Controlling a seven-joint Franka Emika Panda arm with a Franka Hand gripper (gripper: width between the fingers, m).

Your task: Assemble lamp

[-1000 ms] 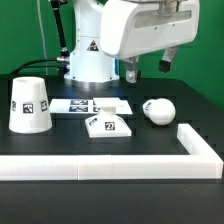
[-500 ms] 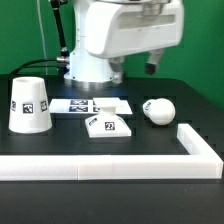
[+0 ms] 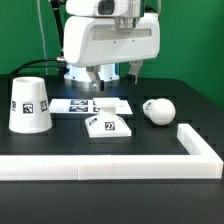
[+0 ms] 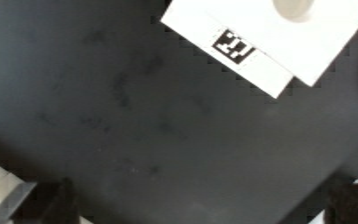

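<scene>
My gripper [image 3: 118, 74] hangs empty, fingers spread, upper ctr of the ext. view. I'd judge next: come down over lamp base [image 3: 107, 124], mid-frame, and pinch square across its edges. Nearby: bulb [image 3: 158, 110] right of ctr, shade [image 3: 30, 105] at left edge. Watch marker board [image 3: 85, 105], tight behind base.

Green backdrop [image 3: 200, 40], black tabletop [image 3: 60, 145], white L-shaped border wall [image 3: 100, 168], even light

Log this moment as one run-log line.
hand: open, empty | shade, base, bulb: apart on table, unassembled
</scene>
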